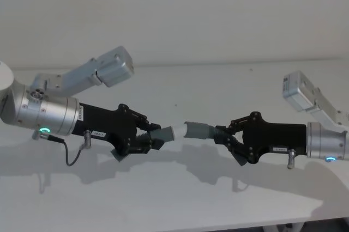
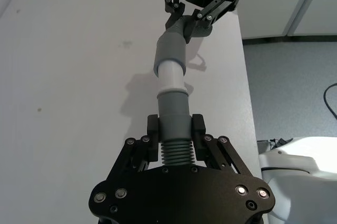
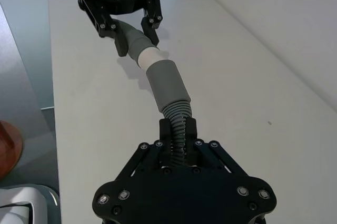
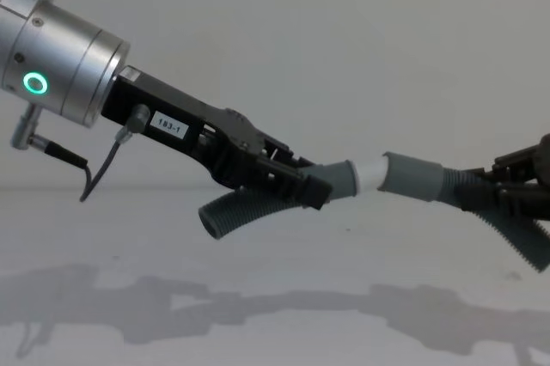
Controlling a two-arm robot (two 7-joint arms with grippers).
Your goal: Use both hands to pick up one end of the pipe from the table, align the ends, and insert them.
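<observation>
Above the white table (image 1: 229,87), each gripper holds one grey pipe piece, and the two pieces meet end to end. My left gripper (image 1: 147,138) is shut on the smooth collar of one piece (image 4: 236,211), which points right. Its white tip (image 1: 178,132) sits in the mouth of the wider grey cuff (image 1: 197,130), and a short white band still shows. My right gripper (image 1: 226,136) is shut on the ribbed part behind that cuff. The left wrist view shows my left gripper (image 2: 175,129), the white tip (image 2: 170,77) and the cuff (image 2: 169,50) in one line.
The table's front edge (image 1: 218,224) runs just below the arms' shadows. In the left wrist view its side edge (image 2: 247,77) drops off to grey floor. A wall rises behind the table.
</observation>
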